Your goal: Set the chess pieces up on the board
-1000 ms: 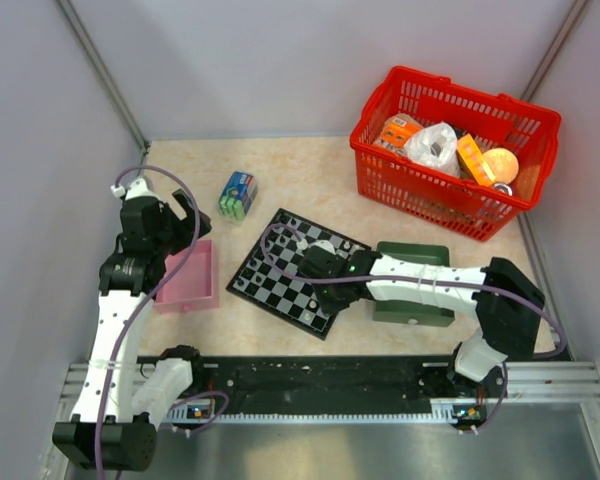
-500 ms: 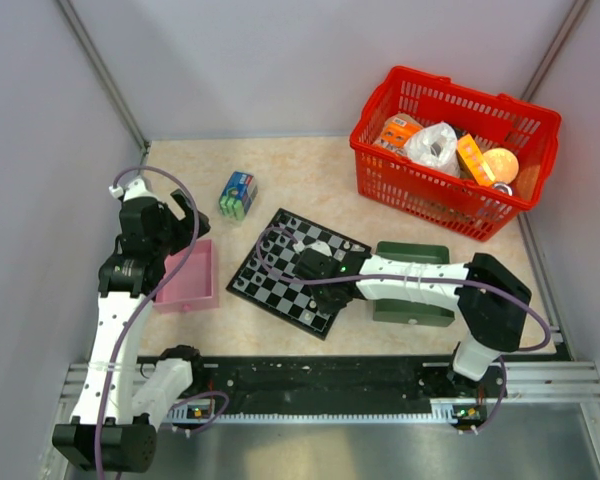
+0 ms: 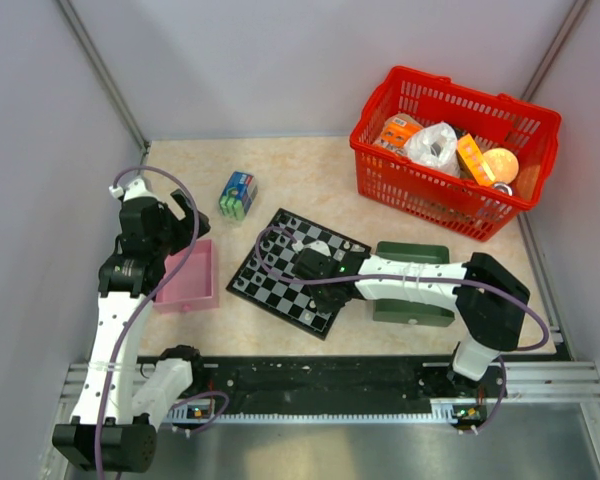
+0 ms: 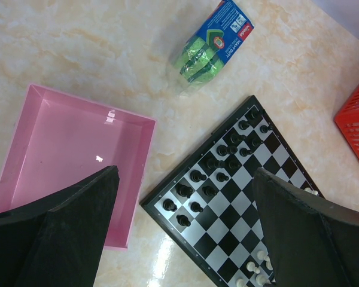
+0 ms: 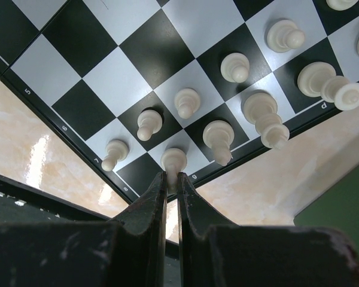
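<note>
The black-and-silver board lies mid-table and shows in the left wrist view and the right wrist view. Dark pieces stand along its left side. Pale pieces stand in two rows along its right edge. My right gripper is shut on a pale piece whose base sits on a white square at the board's right edge; in the top view it is over the board. My left gripper is open and empty, high above the pink tray's edge and the board's left corner.
A pink tray lies left of the board. A green sponge pack lies behind it. A dark green tray sits right of the board under my right arm. A red basket of goods stands at the back right.
My right arm has reached a little further left over the board over the last second. The left arm has not moved.
</note>
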